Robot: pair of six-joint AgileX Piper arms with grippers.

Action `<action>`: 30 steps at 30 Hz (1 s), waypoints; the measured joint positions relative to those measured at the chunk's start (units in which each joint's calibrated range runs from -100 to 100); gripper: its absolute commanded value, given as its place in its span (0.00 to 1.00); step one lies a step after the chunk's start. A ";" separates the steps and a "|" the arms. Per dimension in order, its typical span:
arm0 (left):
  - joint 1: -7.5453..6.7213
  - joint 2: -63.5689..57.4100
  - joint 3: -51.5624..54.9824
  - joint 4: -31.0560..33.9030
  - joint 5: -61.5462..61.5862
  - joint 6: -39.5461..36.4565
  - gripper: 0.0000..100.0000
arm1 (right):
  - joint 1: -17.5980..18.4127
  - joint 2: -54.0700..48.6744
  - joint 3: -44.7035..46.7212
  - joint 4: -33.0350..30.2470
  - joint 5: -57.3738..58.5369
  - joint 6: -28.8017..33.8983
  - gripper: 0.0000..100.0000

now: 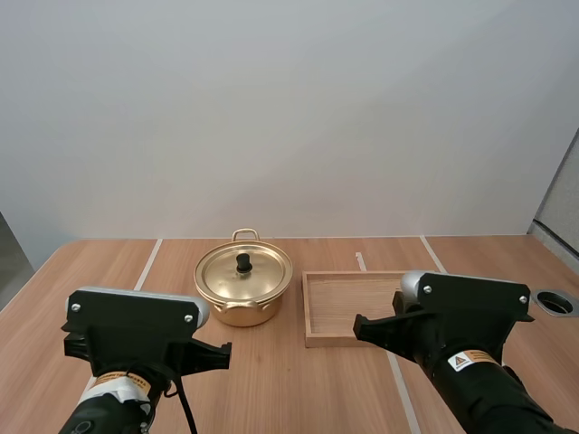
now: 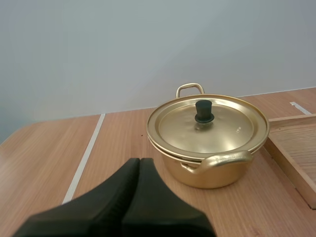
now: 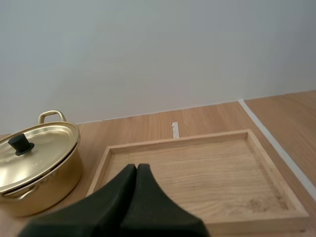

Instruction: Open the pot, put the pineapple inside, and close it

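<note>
Both grippers, left (image 2: 138,170) and right (image 3: 137,175), closed on nothing, held back at the frame's bottom.
Pot (image 1: 242,287) at centre, lid (image 1: 243,270) on; tray (image 1: 318,303) beside it bare. This fits pineapple already sealed inside, or not yet brought.

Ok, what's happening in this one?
Nothing is being handled yet. The gold pot sits on the table with its lid on, and the wooden tray beside it holds nothing. The left hand is shut, pointing at the pot; the right hand is shut, near the tray's front edge. No pineapple is visible.
</note>
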 measured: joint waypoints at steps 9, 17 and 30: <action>0.00 0.00 0.00 0.00 0.00 0.00 0.00 | 0.00 -0.23 0.00 -17.41 9.90 14.98 0.00; 0.00 0.00 0.00 0.00 0.00 0.00 0.00 | 0.00 -7.56 0.00 -18.93 14.18 15.74 0.00; 0.00 0.00 0.00 0.00 0.00 0.00 0.00 | 0.00 -7.72 0.00 -19.18 14.69 15.83 0.00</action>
